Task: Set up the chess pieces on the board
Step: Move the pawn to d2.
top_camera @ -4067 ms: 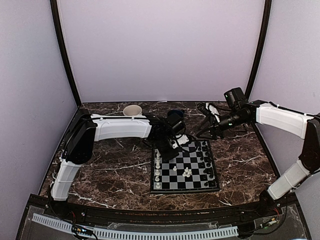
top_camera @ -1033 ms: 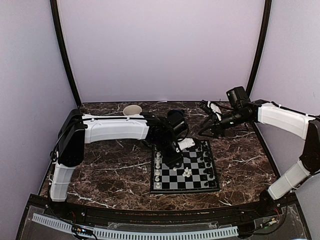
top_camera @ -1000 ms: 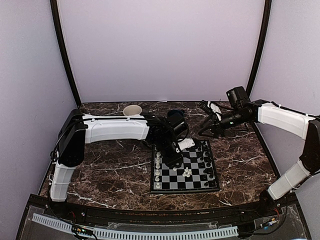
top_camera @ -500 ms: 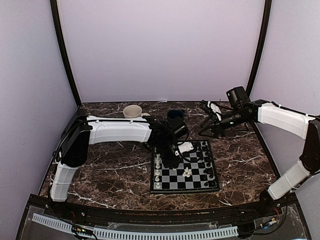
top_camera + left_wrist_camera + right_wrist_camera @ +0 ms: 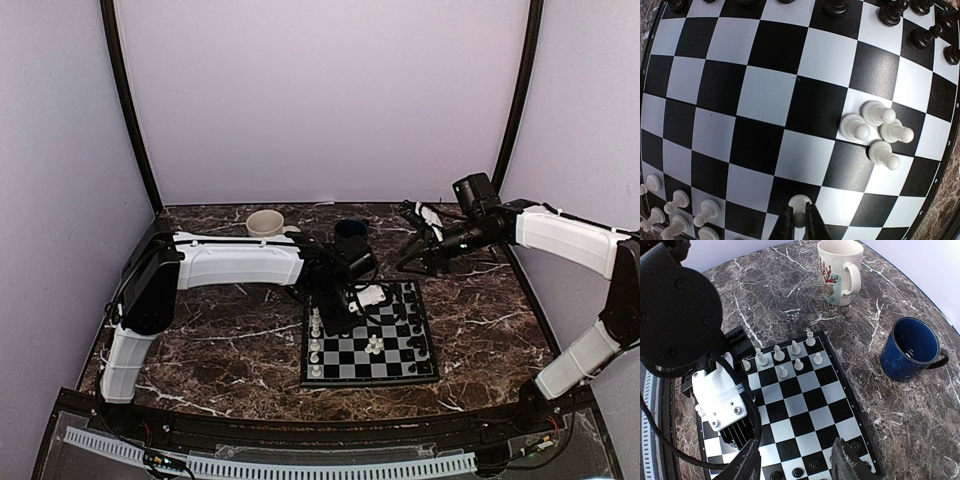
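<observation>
Currently left pincer [image 5: 800, 216] clamped on tiny round-headed white pawn [image 5: 800, 202]; right pincer [image 5: 797, 464] apart.

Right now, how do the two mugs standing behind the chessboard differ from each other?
The white mug carries a red and green picture; the blue mug is plain dark blue. The white mug looks bigger and wider, the blue mug smaller and narrower. The white mug stands farther from the board than the blue mug. Both stand upright on the marbled table, each with one handle.
</observation>
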